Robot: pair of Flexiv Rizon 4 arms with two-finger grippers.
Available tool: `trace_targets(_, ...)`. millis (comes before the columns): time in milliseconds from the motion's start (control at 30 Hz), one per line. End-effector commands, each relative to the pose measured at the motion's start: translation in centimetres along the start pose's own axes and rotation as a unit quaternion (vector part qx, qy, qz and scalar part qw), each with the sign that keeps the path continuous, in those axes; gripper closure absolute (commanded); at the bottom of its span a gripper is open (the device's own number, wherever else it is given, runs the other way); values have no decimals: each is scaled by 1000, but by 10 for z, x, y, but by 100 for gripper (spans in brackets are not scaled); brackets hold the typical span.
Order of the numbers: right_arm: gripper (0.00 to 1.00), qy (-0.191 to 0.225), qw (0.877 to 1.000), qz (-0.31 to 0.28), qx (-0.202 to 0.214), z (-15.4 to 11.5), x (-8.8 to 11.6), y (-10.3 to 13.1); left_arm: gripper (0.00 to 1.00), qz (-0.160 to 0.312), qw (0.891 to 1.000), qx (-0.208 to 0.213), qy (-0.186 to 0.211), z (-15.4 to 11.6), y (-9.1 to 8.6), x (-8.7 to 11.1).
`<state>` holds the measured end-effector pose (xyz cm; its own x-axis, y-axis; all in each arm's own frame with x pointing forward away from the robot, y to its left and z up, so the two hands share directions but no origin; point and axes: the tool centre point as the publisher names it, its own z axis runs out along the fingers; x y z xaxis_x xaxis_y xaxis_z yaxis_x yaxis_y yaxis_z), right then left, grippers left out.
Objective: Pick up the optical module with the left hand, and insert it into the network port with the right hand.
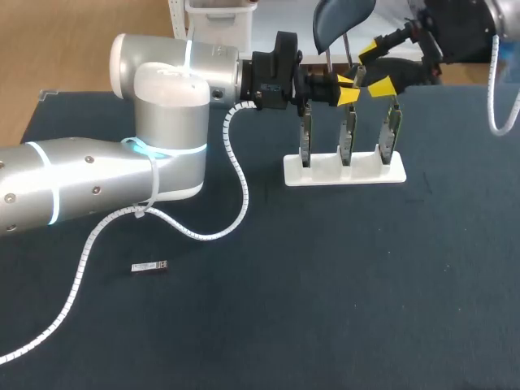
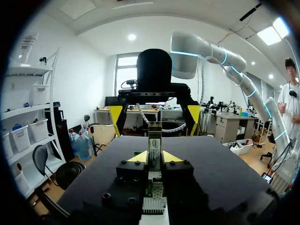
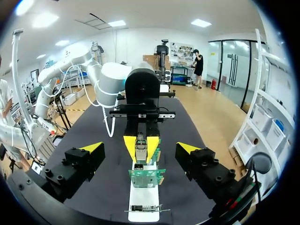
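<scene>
The module, a slim silver piece, stands upright, pinched from two sides between the yellow tips of the left gripper. It is held right over the top edge of the middle board, a green circuit board. I cannot tell whether module and board touch.

That board is one of three standing on edge in a white stand, which sits at about 1 o'clock from the table's middle. The other two boards flank it at 9 and 3 o'clock, each in its own slot.

The table is covered in dark, plain cloth. A loose module, small and silver, lies flat on it at about 8 o'clock, well apart from the stand. The left arm comes in from 9 o'clock and runs across to the stand. Its white coiled cable hangs down and trails over the cloth.

The right gripper comes in from about 2 o'clock and faces the left gripper head on, just beyond the stand. Its fingers are spread wide, one on each side of the left gripper's tips and the pinched module. They touch neither and hold nothing.
</scene>
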<state>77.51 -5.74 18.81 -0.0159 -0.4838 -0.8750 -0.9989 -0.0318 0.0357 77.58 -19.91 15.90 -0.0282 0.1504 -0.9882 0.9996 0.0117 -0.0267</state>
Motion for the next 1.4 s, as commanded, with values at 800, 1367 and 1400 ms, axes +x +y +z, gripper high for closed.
trace_targets(800,100,-4,1000,-6,-7,7,-9,-8,100,0,1000,1,0,1,2,0)
trace_targets(1367,100,-2,1000,-6,-5,11,-9,-6,100,0,1000,1,0,1,2,0)
trace_targets(1400,100,-2,1000,-6,-5,11,-9,-6,100,0,1000,1,0,1,2,0)
